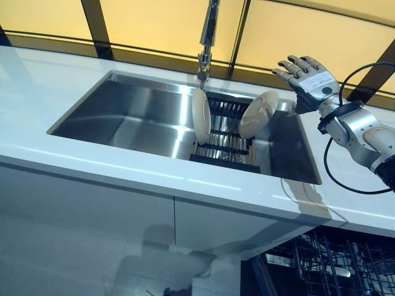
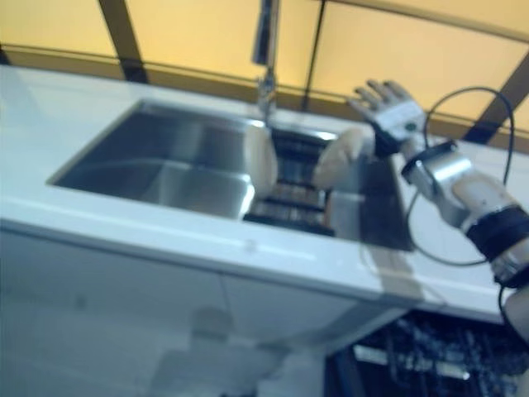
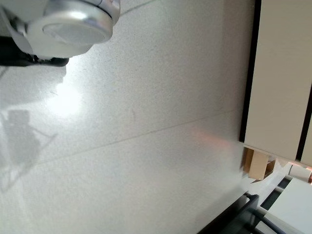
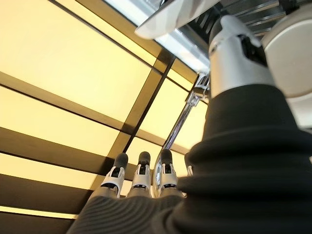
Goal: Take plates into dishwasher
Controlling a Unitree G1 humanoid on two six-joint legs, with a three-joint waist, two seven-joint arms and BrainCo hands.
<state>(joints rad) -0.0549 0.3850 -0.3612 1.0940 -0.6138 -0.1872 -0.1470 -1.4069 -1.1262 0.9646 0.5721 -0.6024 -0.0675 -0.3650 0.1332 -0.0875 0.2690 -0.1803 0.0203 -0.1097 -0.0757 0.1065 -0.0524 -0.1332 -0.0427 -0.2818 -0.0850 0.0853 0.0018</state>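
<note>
Right hand (image 1: 307, 77) hovers above the sink's (image 1: 133, 117) right end, fingers spread straight, holding nothing; two plates (image 1: 259, 114) stand in the rack (image 1: 226, 139) inside the sink, just below.

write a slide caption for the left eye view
Open right hand raised beside the tilted white round plate in the black dish rack, with a second white plate standing upright in the steel sink.

Warm yellow panels (image 1: 154, 28) backlight the scene; glare streaks the counter (image 1: 74, 148); the right eye view is blurred.
</note>
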